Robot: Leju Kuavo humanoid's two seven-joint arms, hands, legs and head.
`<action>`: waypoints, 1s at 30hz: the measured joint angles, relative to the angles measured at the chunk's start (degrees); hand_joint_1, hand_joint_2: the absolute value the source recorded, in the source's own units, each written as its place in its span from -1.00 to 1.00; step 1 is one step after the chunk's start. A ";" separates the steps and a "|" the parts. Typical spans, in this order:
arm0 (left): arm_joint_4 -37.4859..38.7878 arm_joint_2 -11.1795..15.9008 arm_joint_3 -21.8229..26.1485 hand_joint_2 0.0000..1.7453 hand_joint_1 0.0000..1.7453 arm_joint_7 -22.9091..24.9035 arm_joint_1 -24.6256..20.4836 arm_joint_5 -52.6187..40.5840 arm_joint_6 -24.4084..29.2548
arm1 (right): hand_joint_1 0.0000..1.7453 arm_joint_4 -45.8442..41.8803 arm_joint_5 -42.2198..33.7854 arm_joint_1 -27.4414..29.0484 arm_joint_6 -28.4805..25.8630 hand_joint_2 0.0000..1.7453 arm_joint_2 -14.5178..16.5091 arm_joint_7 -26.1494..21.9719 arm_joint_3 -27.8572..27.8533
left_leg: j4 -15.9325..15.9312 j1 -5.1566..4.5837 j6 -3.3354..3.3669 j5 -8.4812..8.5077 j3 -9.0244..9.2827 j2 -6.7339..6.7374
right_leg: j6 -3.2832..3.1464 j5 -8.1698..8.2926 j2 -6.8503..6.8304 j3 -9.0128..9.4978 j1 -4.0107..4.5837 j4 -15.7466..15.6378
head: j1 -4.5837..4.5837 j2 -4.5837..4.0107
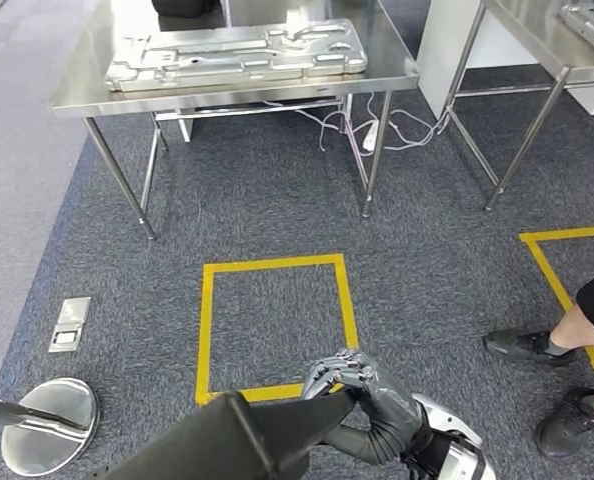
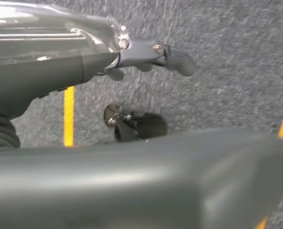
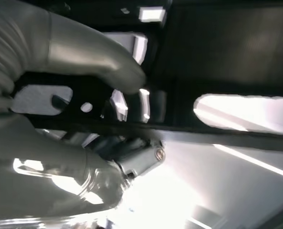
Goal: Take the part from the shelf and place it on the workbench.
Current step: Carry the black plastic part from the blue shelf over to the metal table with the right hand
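Observation:
The part (image 1: 233,440) is a long dark grey piece that I carry low in front of me, across the bottom of the head view. My right hand (image 1: 362,390) grips its right end, fingers curled over the edge. In the right wrist view my right hand (image 3: 96,157) clamps the dark part (image 3: 219,47), thumb on one face and fingers on the other. In the left wrist view the part (image 2: 140,181) runs wide and close, and the dark fingers (image 2: 133,125) of my left hand (image 2: 96,52) reach under its edge. The steel workbench (image 1: 75,95) stands ahead.
A silver stamped panel (image 1: 233,55) lies on the workbench. A second steel table (image 1: 528,45) stands at the right. On the carpet are a yellow taped square (image 1: 275,325), a floor socket (image 1: 69,324) and a round chrome base (image 1: 49,425). A person's legs (image 1: 573,330) stand at the right.

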 joint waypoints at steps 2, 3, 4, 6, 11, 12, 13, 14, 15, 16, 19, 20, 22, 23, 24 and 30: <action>0.00 0.05 0.01 1.00 -1.00 0.00 -0.06 0.00 0.01 | 1.00 -0.03 0.11 0.02 0.00 1.00 0.01 -0.03 0.01 | -1.27 -0.19 0.54 -0.85 0.42 0.00 | 0.68 -0.10 -0.01 -0.05 -0.06 -0.39 | -0.01 0.00; 0.00 0.07 0.01 1.00 -1.00 -0.02 -0.06 -0.01 0.02 | 1.00 -0.07 0.15 0.01 0.00 1.00 0.00 -0.03 0.00 | -1.98 -0.05 0.66 -1.06 0.84 0.03 | 0.99 -0.25 -0.09 0.07 -0.04 -0.42 | -0.01 0.00; 0.00 0.09 0.01 1.00 -1.00 -0.03 -0.07 -0.02 0.03 | 1.00 -0.14 0.17 -0.04 0.00 1.00 -0.01 -0.04 0.00 | -2.67 0.15 0.79 -1.16 1.37 0.05 | 1.25 -0.62 -0.14 -0.03 0.00 0.13 | 0.00 0.00; 0.00 0.09 0.01 1.00 -1.00 -0.05 -0.07 -0.04 0.05 | 1.00 -0.25 0.19 -0.11 0.00 1.00 -0.02 -0.08 -0.01 | -3.56 0.48 1.01 -1.30 2.53 0.11 | 1.62 -2.54 -0.17 -2.12 -0.05 4.56 | 0.02 0.00; 0.00 0.07 0.01 1.00 -1.00 -0.05 -0.04 -0.10 0.05 | 1.00 -0.28 0.29 0.09 0.02 1.00 -0.02 -0.10 -0.01 | -3.65 0.64 0.76 -3.29 5.16 0.09 | 2.36 -1.05 -0.21 -8.99 -0.13 12.15 | 0.03 0.00; 0.00 0.07 0.01 1.00 -1.00 -0.04 -0.03 -0.09 0.06 | 1.00 -0.28 0.30 0.09 0.02 1.00 -0.02 -0.10 -0.01 | -3.64 0.71 0.53 -3.84 5.91 0.08 | 2.44 1.74 -0.26 -8.01 -0.13 8.69 | 0.03 0.00; 0.00 0.07 0.02 1.00 -1.00 -0.04 -0.06 -0.09 0.07 | 1.00 -0.25 0.31 0.08 0.02 1.00 -0.02 -0.10 -0.01 | -3.61 0.69 0.23 -4.38 6.53 0.06 | 2.44 3.77 -0.31 -6.88 -0.04 5.57 | 0.03 0.00; 0.00 0.07 0.02 1.00 -1.00 -0.02 -0.11 -0.09 0.07 | 1.00 -0.25 0.31 0.06 0.02 1.00 -0.01 -0.11 -0.01 | -3.53 0.64 -0.09 -4.84 6.90 0.04 | 2.21 4.72 -0.34 -5.82 0.04 2.89 | 0.03 0.00; 0.00 0.07 0.03 1.00 -1.00 0.00 -0.16 -0.09 0.07 | 1.00 -0.25 0.31 0.08 0.02 1.00 -0.01 -0.11 -0.01 | -3.52 0.57 -0.37 -5.15 7.06 0.03 | 1.83 4.82 -0.32 -5.24 0.14 1.45 | 0.00 0.00; 0.00 0.07 0.03 1.00 -1.00 0.02 -0.21 -0.09 0.07 | 1.00 -0.26 0.32 0.11 0.01 1.00 0.00 -0.12 -0.01 | -3.58 0.51 -0.62 -5.33 7.08 0.04 | 1.37 4.26 -0.26 -5.02 0.28 1.11 | 0.00 0.00; 0.00 0.06 0.03 1.00 -1.00 0.06 -0.38 -0.09 0.07 | 1.00 -0.36 0.32 0.25 0.00 1.00 0.05 -0.12 -0.01 | -3.16 0.59 -1.27 -6.11 7.15 0.11 | 0.15 3.54 -0.19 -4.54 0.10 0.56 | 0.01 0.00; 0.00 0.05 0.03 1.00 -1.00 0.09 -0.43 -0.09 0.07 | 1.00 -0.39 0.32 0.26 0.00 1.00 0.07 -0.12 -0.01 | -1.53 0.65 -1.58 -6.95 6.47 0.10 | -0.18 3.31 -0.27 -4.23 -0.03 0.47 | 0.00 0.00; 0.00 0.03 0.03 1.00 -1.00 0.20 -0.40 -0.09 0.13 | 1.00 -0.45 0.32 0.31 0.00 1.00 0.11 -0.12 -0.01 | 5.25 0.81 -2.09 -9.59 2.79 0.10 | -0.70 2.74 -0.40 -3.64 -0.10 0.43 | -0.01 0.00; 0.00 0.03 0.03 1.00 -1.00 0.27 -0.32 -0.09 0.16 | 1.00 -0.45 0.32 0.37 0.00 1.00 0.13 -0.12 -0.01 | 9.19 0.87 -2.23 -10.71 0.32 0.10 | -0.80 2.45 -0.41 -3.36 -0.07 0.43 | -0.01 0.00; 0.00 0.03 0.03 1.00 -1.00 0.34 -0.22 -0.09 0.20 | 1.00 -0.45 0.32 0.45 0.00 1.00 0.14 -0.12 -0.01 | 12.04 0.88 -2.26 -11.02 -1.76 0.10 | -0.83 2.15 -0.35 -3.03 -0.04 0.43 | -0.01 0.00; 0.00 0.10 0.04 1.00 -1.00 0.51 -0.04 -0.09 0.27 | 1.00 -0.44 0.36 0.69 -0.01 1.00 0.20 -0.11 -0.01 | 0.50 0.04 -0.17 -0.11 0.03 0.01 | -0.15 0.05 -0.05 -0.15 0.06 0.27 | -0.03 0.00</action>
